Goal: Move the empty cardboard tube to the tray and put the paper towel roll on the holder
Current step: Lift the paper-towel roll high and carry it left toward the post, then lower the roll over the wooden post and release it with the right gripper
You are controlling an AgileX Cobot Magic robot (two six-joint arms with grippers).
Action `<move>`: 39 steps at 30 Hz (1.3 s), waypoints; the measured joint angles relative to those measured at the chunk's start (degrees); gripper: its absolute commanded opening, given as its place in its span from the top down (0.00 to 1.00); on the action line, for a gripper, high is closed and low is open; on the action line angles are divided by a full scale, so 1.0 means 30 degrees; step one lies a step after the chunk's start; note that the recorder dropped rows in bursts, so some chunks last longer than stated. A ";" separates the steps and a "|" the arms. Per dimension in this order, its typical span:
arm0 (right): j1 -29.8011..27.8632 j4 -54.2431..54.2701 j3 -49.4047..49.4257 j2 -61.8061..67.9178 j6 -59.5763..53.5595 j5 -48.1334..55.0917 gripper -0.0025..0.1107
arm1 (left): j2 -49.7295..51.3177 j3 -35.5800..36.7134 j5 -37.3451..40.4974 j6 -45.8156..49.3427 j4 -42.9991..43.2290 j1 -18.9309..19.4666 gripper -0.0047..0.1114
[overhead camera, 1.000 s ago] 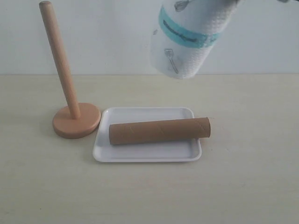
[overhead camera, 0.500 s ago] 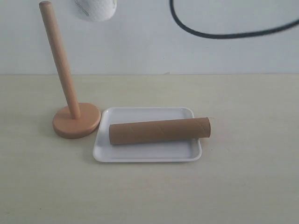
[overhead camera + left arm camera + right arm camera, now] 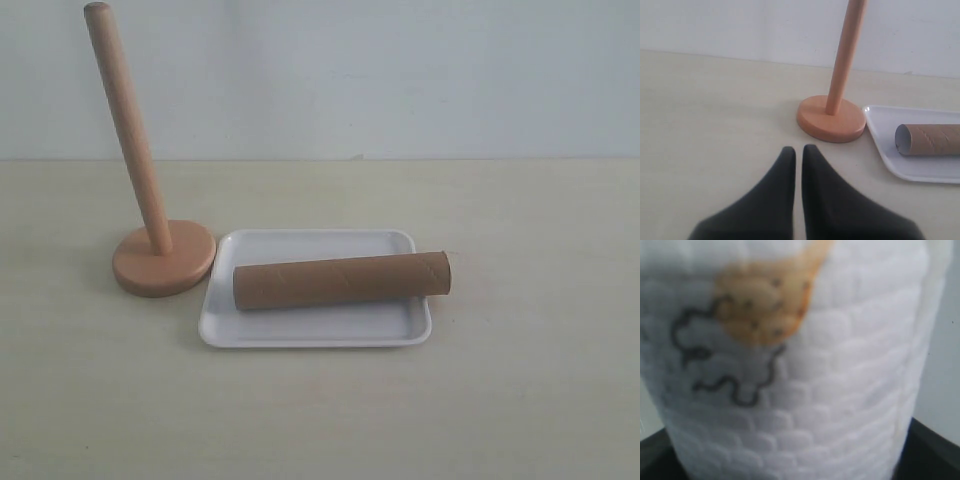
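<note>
While one roll (image 3: pixel 790 390) hangs, one tube (image 3: pixel 340 280), tray (image 3: pixel 310 327)

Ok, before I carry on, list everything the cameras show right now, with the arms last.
holder: one, light wood, upright on the table, beside the tray, dowel bare
tray: one, white, middle of the table
cardboard tube: one, brown, lying lengthwise across the tray, one end past its rim
paper towel roll: one, white with printed drawings, fills the right wrist view, absent from the exterior view
table: one, pale wood
wall: one, white, behind the table
left gripper: one, black, fingers together, empty, over the table short of the holder
right gripper: one, only dark parts showing either side of the roll
</note>
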 measured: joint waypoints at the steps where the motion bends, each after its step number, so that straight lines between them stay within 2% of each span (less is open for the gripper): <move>1: 0.0192 -0.0051 -0.0587 0.0373 0.0000 0.0256 0.98 | 0.0000 0.0000 0.0000 0.0000 0.0000 0.0000 0.92; 9: 0.1369 -0.0525 -0.3752 0.2738 0.0041 0.2925 0.98 | 0.0000 0.0000 0.0000 0.0000 0.0000 0.0000 0.92; 32: 0.1382 -0.0456 -0.3981 0.4194 0.1273 0.4467 0.98 | 0.0000 0.0000 0.0000 0.0000 0.0000 0.0000 0.92; 36: 0.1502 -0.0456 -0.3981 0.4969 0.1543 0.4941 0.90 | 0.0000 0.0000 0.0000 0.0000 0.0000 0.0000 0.92; 39: 0.1711 -0.0456 -0.3981 0.5451 0.1543 0.5573 0.75 | 0.0000 0.0000 0.0000 0.0000 0.0000 0.0000 0.92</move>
